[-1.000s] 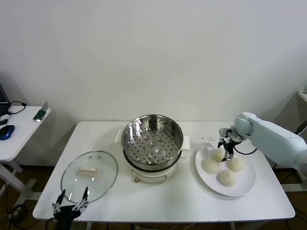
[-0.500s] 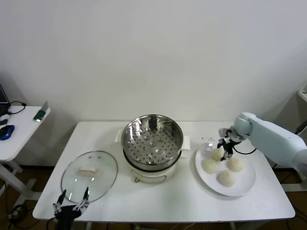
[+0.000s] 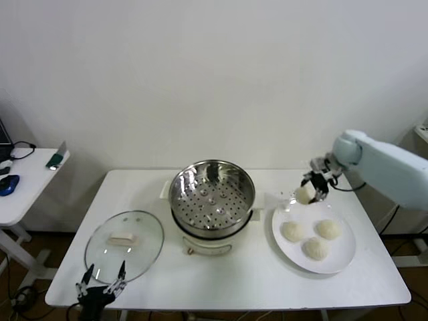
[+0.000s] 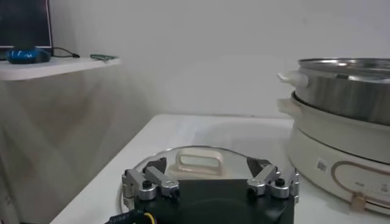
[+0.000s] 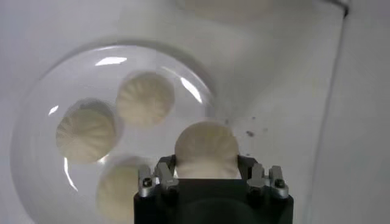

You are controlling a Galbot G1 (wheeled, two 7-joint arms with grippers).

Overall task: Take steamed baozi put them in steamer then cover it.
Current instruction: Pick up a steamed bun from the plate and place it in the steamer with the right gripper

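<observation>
Baozi (image 3: 303,194): one bun is clamped in the right gripper (image 3: 313,187), held in the air above the far-left edge of the white plate (image 3: 338,259), clear of it. Right wrist view confirms: bun (image 5: 206,146) sits between the two fingers, pleats showing, plate below. Three other buns (image 3: 293,231) lie on the plate, close together, none in the steamer.

Steamer (image 3: 212,194): centre of table (image 3: 267,281), uncovered, perforated tray bare. Sits left of the plate, near but apart.

Cover (image 3: 124,244): flat on the table, near-left of the steamer, handle up, untouched.

Step in hand, by my reading: first of four transfers, lift done, carry to pot not begun. Task at an early stage; cover goes on last.

Next move calls for: travel left across the gap w/ enough height to clear the steel rim, then lower over the tray and release. Place toward one side so room is left for three more. Soft dough; grip should not tighten.

Right arm: reaches in from the right side, forearm angled down toward the plate's far edge, wrist bent, fingers pointing down-left.

Left gripper (image 3: 100,284): parked at the near table edge just beside the cover, fingers spread, holding nothing; left wrist view shows the same (image 4: 210,182).
</observation>
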